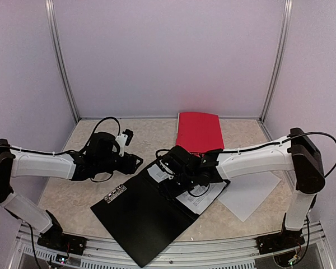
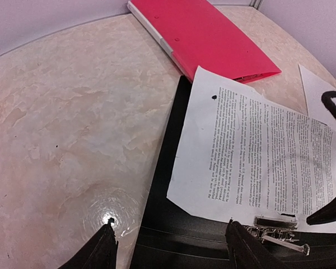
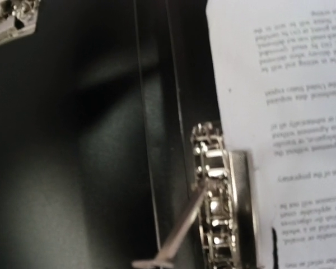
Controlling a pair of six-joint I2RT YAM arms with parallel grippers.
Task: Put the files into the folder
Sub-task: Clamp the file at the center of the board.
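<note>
An open black ring folder [image 1: 140, 224] reaches the marbled beige tabletop's [image 1: 67, 196] near edge, 1 printed white sheet [image 2: 257, 162] on its right side. The left gripper [image 2: 171, 249] holds its jaws apart beside bare tabletop; the right gripper [image 1: 182, 168] is over the folder, jaws impossible to tell. A closed red folder [image 1: 199, 131] lies farthest.

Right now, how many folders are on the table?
2. A black folder lies open at the front middle, with a printed sheet on its right half. A red folder lies closed behind it, near the back wall. None seems hidden.
</note>
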